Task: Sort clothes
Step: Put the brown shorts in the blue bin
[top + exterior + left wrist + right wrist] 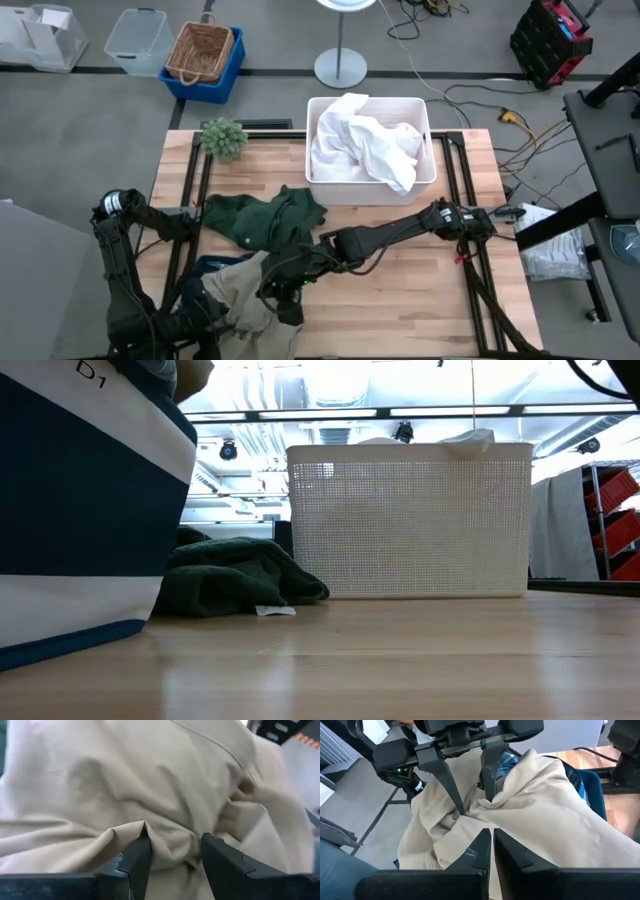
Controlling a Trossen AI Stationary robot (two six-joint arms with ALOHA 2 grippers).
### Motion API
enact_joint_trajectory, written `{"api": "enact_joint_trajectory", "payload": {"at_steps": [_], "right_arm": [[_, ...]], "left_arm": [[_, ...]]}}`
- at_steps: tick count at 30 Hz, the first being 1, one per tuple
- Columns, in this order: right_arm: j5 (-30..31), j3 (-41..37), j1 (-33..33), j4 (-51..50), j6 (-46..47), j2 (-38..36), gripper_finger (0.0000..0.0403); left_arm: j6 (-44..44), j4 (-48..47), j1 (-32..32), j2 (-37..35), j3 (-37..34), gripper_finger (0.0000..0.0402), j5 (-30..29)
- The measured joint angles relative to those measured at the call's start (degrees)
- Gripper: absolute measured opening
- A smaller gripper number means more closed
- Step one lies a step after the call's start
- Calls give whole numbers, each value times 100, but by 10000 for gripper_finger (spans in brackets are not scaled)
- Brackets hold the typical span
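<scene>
Both hands meet at the tabletop's (420,280) near edge. The left hand (172,852) pinches a fold of one khaki garment (238,290); the right hand (491,842) is clenched on the same cloth. A navy piece (205,268) is mostly hidden beneath. Farther: one green garment (262,215), then one bin (430,150) of white clothes (365,145).

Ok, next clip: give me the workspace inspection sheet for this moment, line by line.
Surface: wooden table, bare on its right side.
Job's things: khaki garment at the front left edge over navy fabric; dark green garment mid-table; white clothes in the white bin.
Clutter: small plant at the back left corner.
Grippers: left gripper pinching a khaki fold; right gripper shut on the same garment, facing it.
Cables: loose cords on the floor, right.
Surroundings: wicker basket, clear tubs, lamp base.
</scene>
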Motion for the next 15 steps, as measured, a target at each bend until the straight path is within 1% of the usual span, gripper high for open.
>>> {"api": "enact_joint_trajectory", "payload": {"at_steps": [6,7,9,12,15], "right_arm": [[47,0,-6,-76,18,-110,13],[183,0,-11,-158,57,-152,13],[657,0,-38,-378,159,-290,13],[1321,0,-183,-891,555,-589,13],[1483,10,-488,-1583,1093,-874,13]], "left_arm": [[301,-119,-18,0,454,153,356],[345,-123,-26,0,532,153,410],[415,-186,-51,0,724,153,460],[512,-339,-70,0,1033,153,456],[621,-514,-79,0,1331,153,450]]}}
